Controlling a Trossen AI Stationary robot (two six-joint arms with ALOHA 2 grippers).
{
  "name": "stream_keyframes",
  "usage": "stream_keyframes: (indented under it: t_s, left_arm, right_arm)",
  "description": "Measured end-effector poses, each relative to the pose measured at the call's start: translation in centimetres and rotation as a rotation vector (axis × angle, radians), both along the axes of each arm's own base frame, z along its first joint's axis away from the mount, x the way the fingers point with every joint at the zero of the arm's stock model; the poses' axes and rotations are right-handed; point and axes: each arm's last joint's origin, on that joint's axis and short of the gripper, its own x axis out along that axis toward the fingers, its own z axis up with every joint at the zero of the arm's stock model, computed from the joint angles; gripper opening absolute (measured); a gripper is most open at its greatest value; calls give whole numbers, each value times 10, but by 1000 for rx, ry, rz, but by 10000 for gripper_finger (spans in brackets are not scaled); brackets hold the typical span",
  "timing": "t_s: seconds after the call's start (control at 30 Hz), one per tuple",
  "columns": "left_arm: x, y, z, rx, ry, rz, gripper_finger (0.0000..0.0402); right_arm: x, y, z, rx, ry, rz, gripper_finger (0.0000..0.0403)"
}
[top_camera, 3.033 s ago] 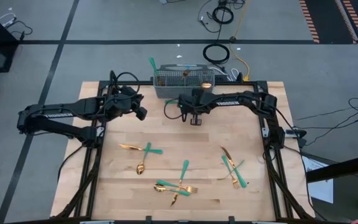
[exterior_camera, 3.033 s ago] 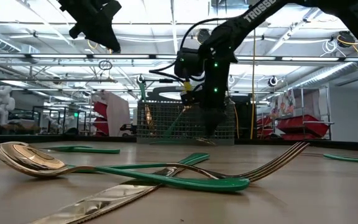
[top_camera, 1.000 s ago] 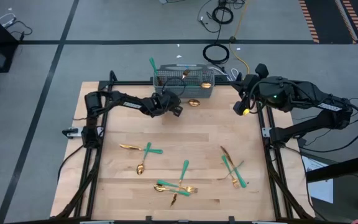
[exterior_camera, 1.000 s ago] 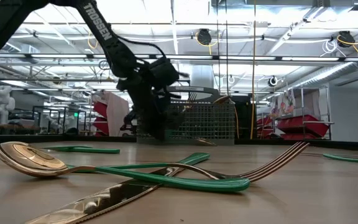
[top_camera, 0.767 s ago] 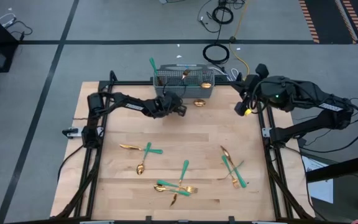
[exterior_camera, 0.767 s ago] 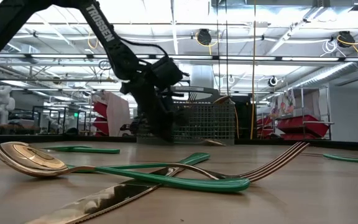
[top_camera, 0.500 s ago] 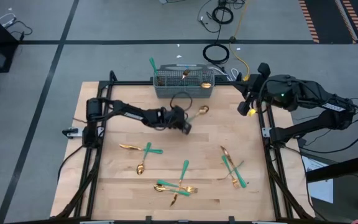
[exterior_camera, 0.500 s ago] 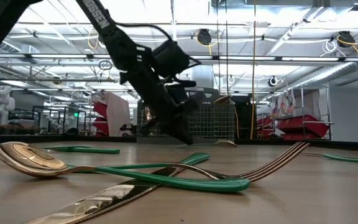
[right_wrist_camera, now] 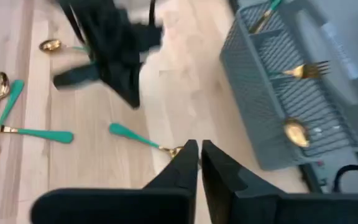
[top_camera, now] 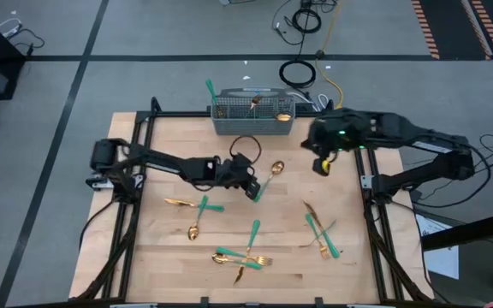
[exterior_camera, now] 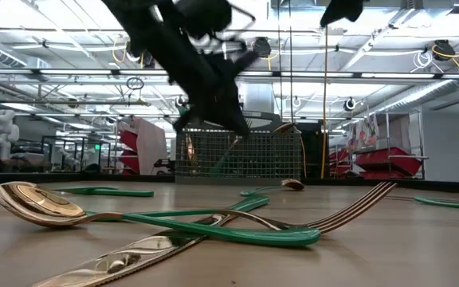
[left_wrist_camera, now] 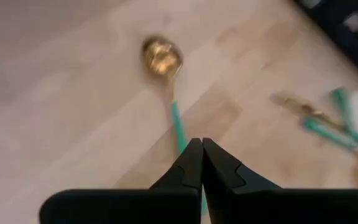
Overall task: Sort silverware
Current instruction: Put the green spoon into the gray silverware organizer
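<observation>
Sorting looks barely begun — the wire basket [top_camera: 253, 114] at the top centre of the high view holds only three pieces that I can make out: a teal handle sticking up at its left end, a fork [right_wrist_camera: 304, 70] and a spoon [right_wrist_camera: 295, 132]. The rest of the silverware lies on the table [top_camera: 161, 257]: one spoon [top_camera: 269, 174] at mid-frame, just beside the left gripper [top_camera: 252, 186], whose fingers are pressed together over its handle end without clearly holding it; two pieces left of centre, three low in the middle, about three at lower right. The right gripper [top_camera: 321, 162] hovers right of centre, fingers closed on nothing
</observation>
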Motion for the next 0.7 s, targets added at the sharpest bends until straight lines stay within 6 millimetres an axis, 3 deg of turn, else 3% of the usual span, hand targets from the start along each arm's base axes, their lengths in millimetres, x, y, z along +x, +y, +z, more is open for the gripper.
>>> stream_keyframes:
  t_s: [0.13, 0.3, 0.43, 0.57, 0.7]
  left_arm:
    - [-26, 1, 38, 69, 29, -56, 11]
    - [-73, 5, 76, 118, 127, -68, 13]
    - [-110, 6, 104, 122, 120, 10, 14]
    - [-142, 6, 130, 141, 41, 38, 15]
    - [-167, 5, 151, 175, -49, 17, 15]
  right_arm:
    - [27, -8, -34, -30, 146, 76, 63]
    - [68, -17, -78, -43, 317, 146, 127]
    - [102, -24, -115, 163, 306, -22, 155]
    - [118, -25, -150, 436, 357, -316, 158]
    - [125, -17, -162, 589, 346, -544, 155]
